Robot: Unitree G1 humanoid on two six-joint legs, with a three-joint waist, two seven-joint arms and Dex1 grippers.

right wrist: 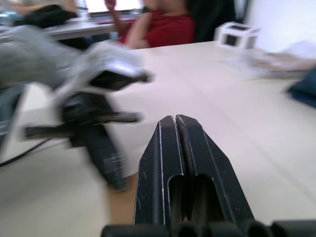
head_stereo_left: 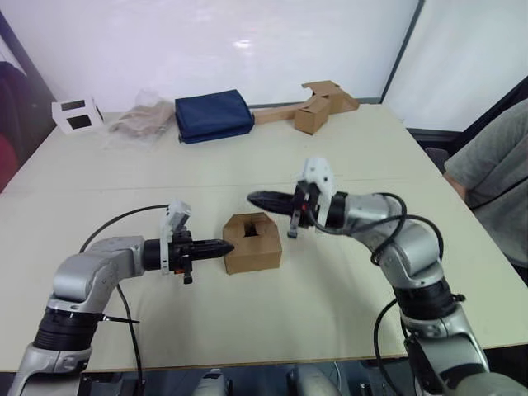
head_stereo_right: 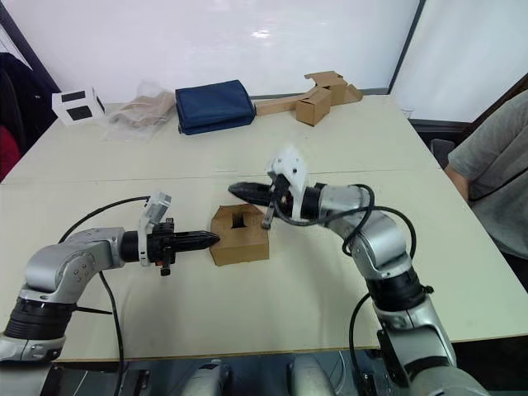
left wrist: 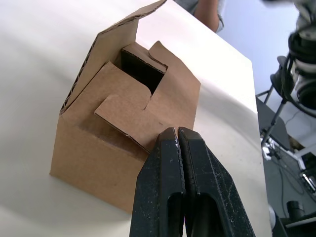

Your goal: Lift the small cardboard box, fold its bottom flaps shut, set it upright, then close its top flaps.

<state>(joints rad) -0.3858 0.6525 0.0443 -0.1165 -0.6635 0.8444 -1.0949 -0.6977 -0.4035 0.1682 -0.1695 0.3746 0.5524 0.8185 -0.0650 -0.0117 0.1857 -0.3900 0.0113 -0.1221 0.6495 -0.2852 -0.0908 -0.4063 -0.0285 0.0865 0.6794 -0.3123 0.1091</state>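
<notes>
The left gripper (head_stereo_left: 227, 246) is nearest, its jaws pressed together with nothing between them, and its tip touches the left side of the small cardboard box (head_stereo_left: 252, 242) near the upper edge. The box stands upright on the counter (head_stereo_left: 346, 157), its top flaps partly folded in with a dark gap in the middle and one flap raised. The right gripper (head_stereo_left: 254, 198), jaws also together and empty, hovers just above the far side of the box, pointing left.
</notes>
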